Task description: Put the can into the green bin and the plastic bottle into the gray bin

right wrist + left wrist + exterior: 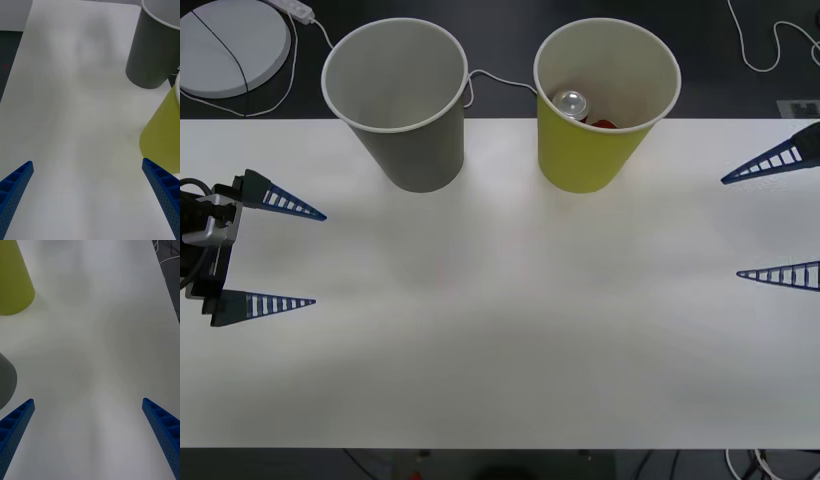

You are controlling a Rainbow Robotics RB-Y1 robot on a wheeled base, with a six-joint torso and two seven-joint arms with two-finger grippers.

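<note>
**Inspector:** Lighting is bright and even from above. The white table point(500, 330) shows mild glare and faint mottled shading.

**Assistant:** Shadows?

**Inspector:** Soft, short ones below the gray bin point(395, 100) and green bin point(605, 100). Both wrist views look soft and hazy.

No readable text, labels, brands or numbers appear on anything.
</note>
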